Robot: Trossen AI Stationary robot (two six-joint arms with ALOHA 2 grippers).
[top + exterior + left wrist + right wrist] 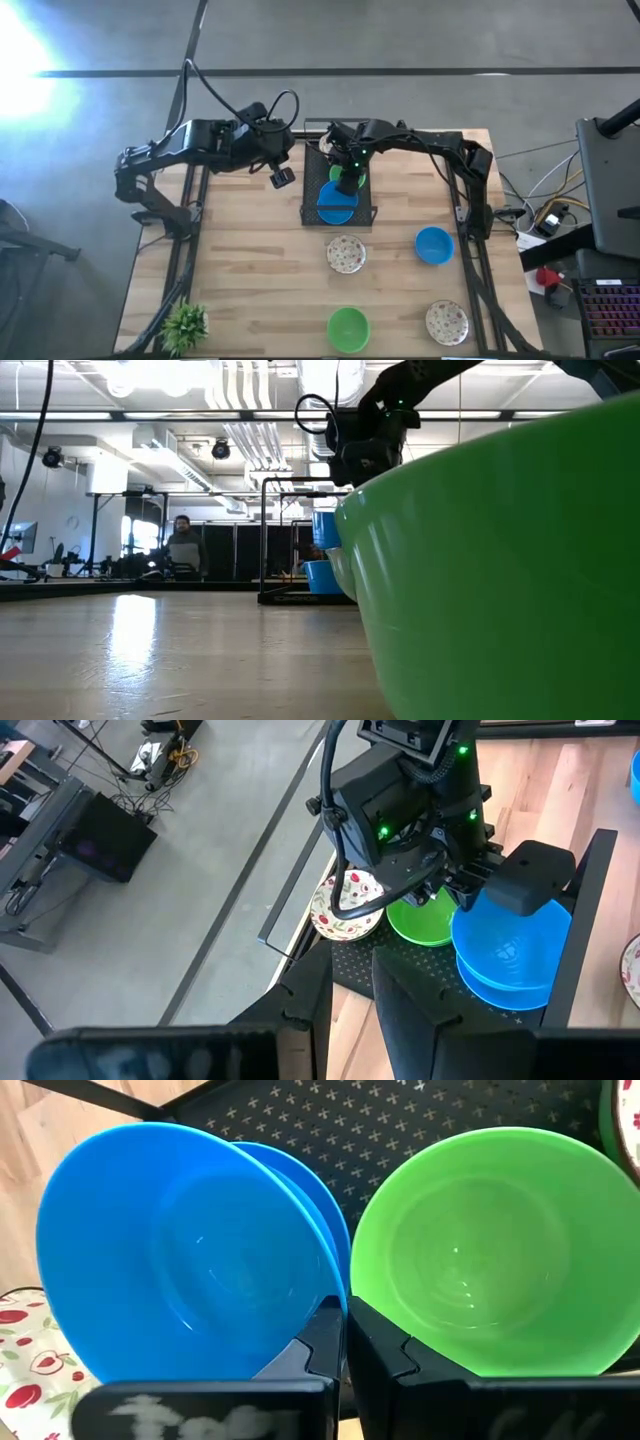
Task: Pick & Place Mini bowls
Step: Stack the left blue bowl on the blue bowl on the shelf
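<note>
A black rack (340, 213) stands at the table's far middle. In it are a green bowl (490, 1250), a floral bowl (345, 910) and a blue bowl (322, 575). My right gripper (347, 180) hangs over the rack, shut on a second blue bowl (190, 1250), which is tilted above the first. My left gripper (352, 1010) is raised at the rack's far left corner, open, with nothing between its fingers. On the bare table stand a floral bowl (346, 254), a blue bowl (433, 245), a green bowl (348, 329) and another floral bowl (446, 322). My right gripper pinches the blue bowl's rim (328, 1292), one finger on the inside of the wall and one on the outside. The fingers come from above, pointing steeply down. The bowl hangs tilted, over the other blue bowl in the rack; whether the two touch I cannot tell.
A small potted plant (185, 325) stands at the table's near left corner. In the low view the near green bowl (500, 560) fills the right half of the picture. The table's left half is bare wood (240, 270). A person (183, 545) stands far off in the room.
</note>
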